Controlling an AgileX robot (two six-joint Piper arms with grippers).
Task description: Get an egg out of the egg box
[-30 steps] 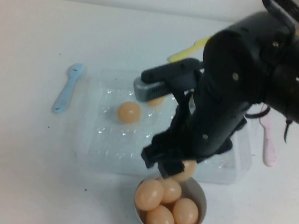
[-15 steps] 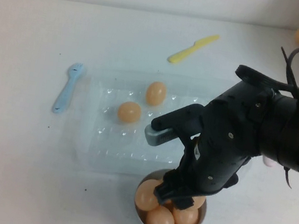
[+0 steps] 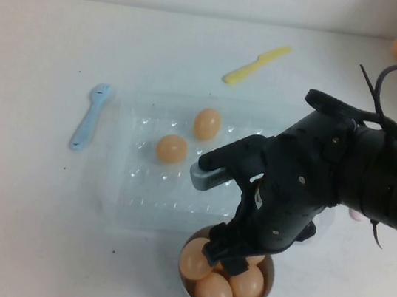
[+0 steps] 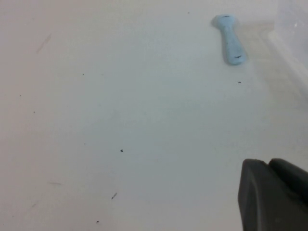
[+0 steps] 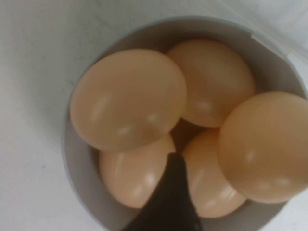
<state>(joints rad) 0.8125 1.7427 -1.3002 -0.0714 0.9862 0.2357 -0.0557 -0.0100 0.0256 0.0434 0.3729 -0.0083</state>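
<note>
The right gripper [image 3: 223, 255] hangs low in the lower middle of the high view, right over the small round bowl [image 3: 268, 257], with the bulk of the black arm covering the near right corner of the egg box [image 3: 115, 181]. Its fingers are spread open; the right wrist view shows only one dark fingertip [image 5: 169, 202] poking in over the heap of eggs, and it grips none of them. The bowl holds at least four pale orange eggs piled against each other. In the clear egg box, middle of the frame, two remain: one egg [image 3: 171, 148] toward the left, another egg [image 3: 207, 124] just above and right of it, each sitting in its own dimple. To do this step well, I'd judge the arm should rise straight up from the pile, so nothing knocks or rolls out. The left gripper [image 4: 274, 192] sits parked over bare table, its state not readable, with the blue spoon [image 3: 90, 114] off near the box's left side.
</note>
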